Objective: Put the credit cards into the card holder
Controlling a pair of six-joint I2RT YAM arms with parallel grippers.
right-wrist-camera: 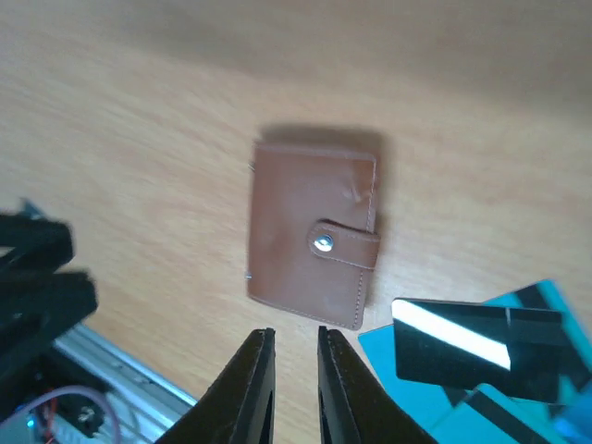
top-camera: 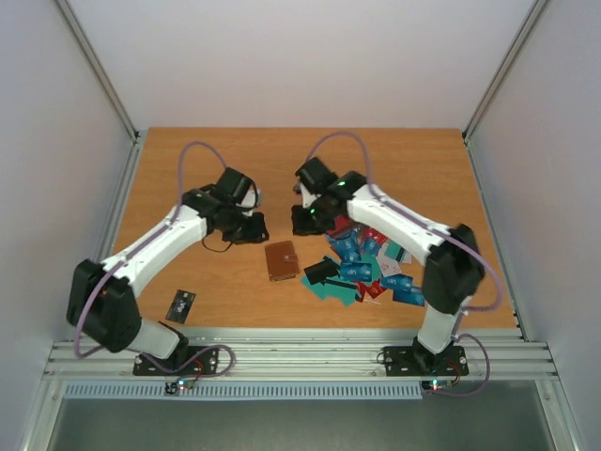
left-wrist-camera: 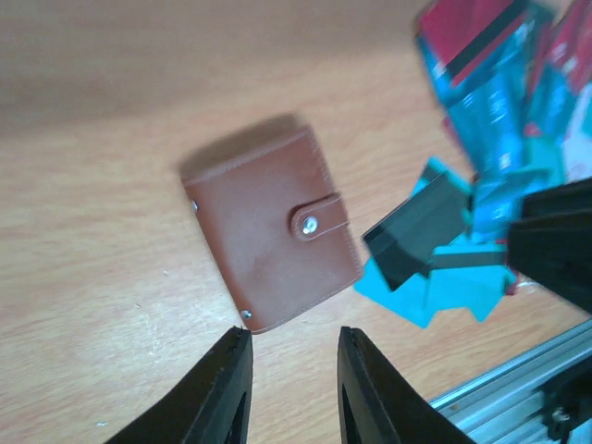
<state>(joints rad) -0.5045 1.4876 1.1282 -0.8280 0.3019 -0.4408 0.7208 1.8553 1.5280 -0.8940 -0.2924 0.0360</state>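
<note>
the wooden table (top-camera: 188, 169) carries both arms, the left arm (top-camera: 155, 244) and right arm (top-camera: 404, 221) reaching in toward the middle. the credit cards (top-camera: 371, 268) lie in a loose overlapping heap of teal, blue and red on the right, near the right arm. the left gripper (left-wrist-camera: 294, 338) hangs above the table with jaws released and nothing between them; the right gripper (right-wrist-camera: 296, 335) is parted only narrowly, also grasping nothing. the card holder (top-camera: 281, 260) lies flat and snapped closed between the grippers, just left of the heap. a black card (left-wrist-camera: 416, 231) sits tilted on teal ones at the heap's left edge. a lone dark card (top-camera: 181, 305) lies near the left arm's base.
</note>
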